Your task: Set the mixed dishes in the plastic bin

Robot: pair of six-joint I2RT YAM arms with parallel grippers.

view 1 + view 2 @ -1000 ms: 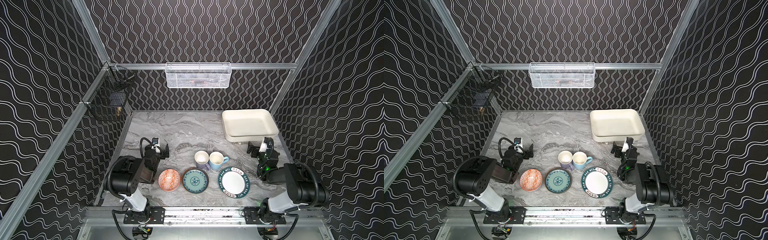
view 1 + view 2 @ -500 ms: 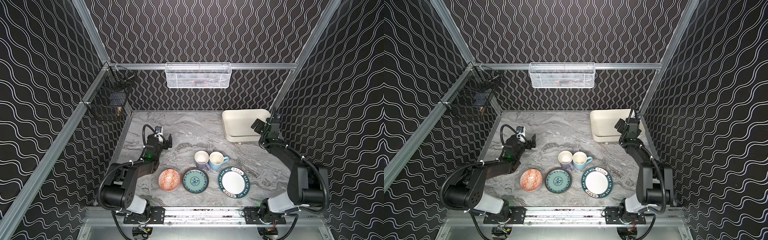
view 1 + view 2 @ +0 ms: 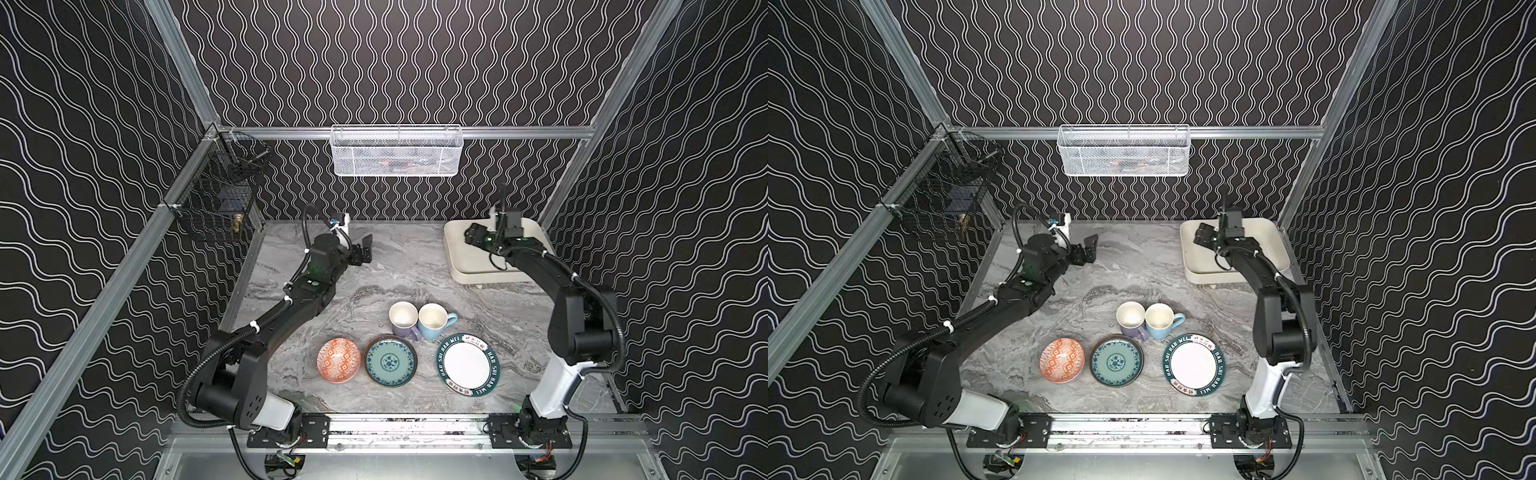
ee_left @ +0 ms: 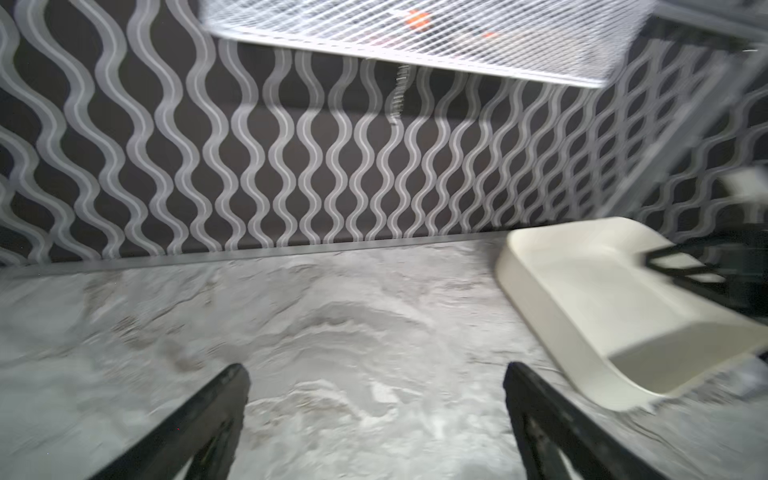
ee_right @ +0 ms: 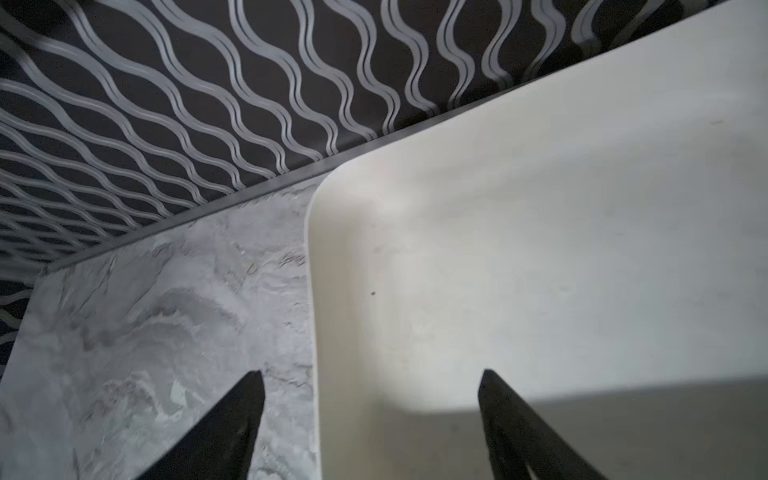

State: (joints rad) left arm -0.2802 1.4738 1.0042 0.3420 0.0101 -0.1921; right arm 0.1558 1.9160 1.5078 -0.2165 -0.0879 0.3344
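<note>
The right gripper (image 5: 370, 415), fingers spread, straddles the plastic bin (image 3: 461, 266) rim at upper right; it should pinch squarely. Left fingers (image 4: 216, 411) spread, empty. Dishes (image 3: 388, 360) wait lower centre.

Blk arms, white base links, blk cables.

The cream plastic bin (image 3: 469, 266) sits at the marble table's (image 3: 374, 270) far right, the right gripper (image 3: 471, 235) over its left rim; the left gripper (image 3: 365, 251) hovers left of centre; mugs, bowl and plates lie near the front.
</note>
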